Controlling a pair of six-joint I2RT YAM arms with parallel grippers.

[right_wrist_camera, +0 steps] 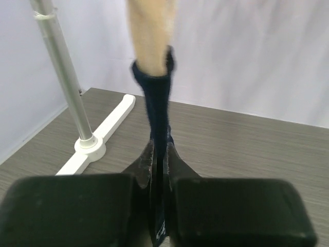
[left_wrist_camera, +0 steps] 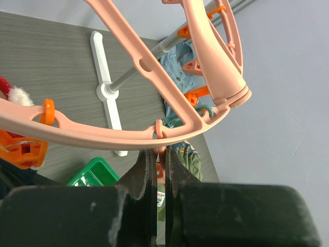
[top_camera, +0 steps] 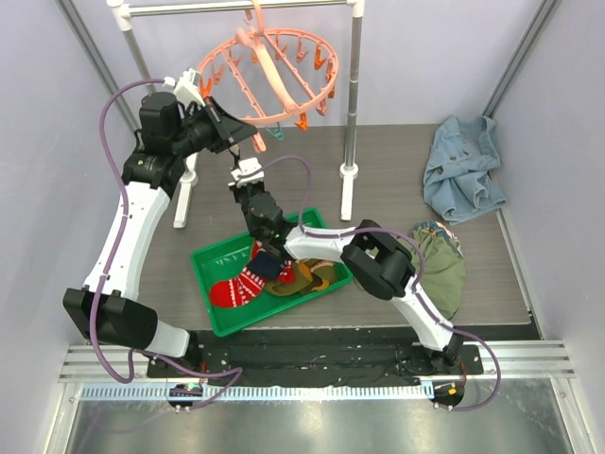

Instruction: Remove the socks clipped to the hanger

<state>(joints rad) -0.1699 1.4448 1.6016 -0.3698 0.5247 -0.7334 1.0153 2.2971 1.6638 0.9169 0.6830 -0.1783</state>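
Note:
The salmon-pink round hanger [top_camera: 269,76] hangs from the white rack, and its rim [left_wrist_camera: 103,136] crosses the left wrist view. My left gripper [left_wrist_camera: 160,154] is at the rim's near edge, shut. Just below, my right gripper [right_wrist_camera: 160,149] points about level, shut on a dark navy sock [right_wrist_camera: 157,103]. The sock's top is held by a blurred pale peg [right_wrist_camera: 149,31]. Below them, a red patterned sock [top_camera: 241,287] and olive-brown socks [top_camera: 307,279] lie in the green tray [top_camera: 213,260].
The white pole rack [top_camera: 354,95] has floor feet [right_wrist_camera: 100,136] close to my right gripper. A blue denim garment [top_camera: 463,165] lies at the back right. An olive-green shirt [top_camera: 440,265] lies beside the right arm's elbow. Walls close in on both sides.

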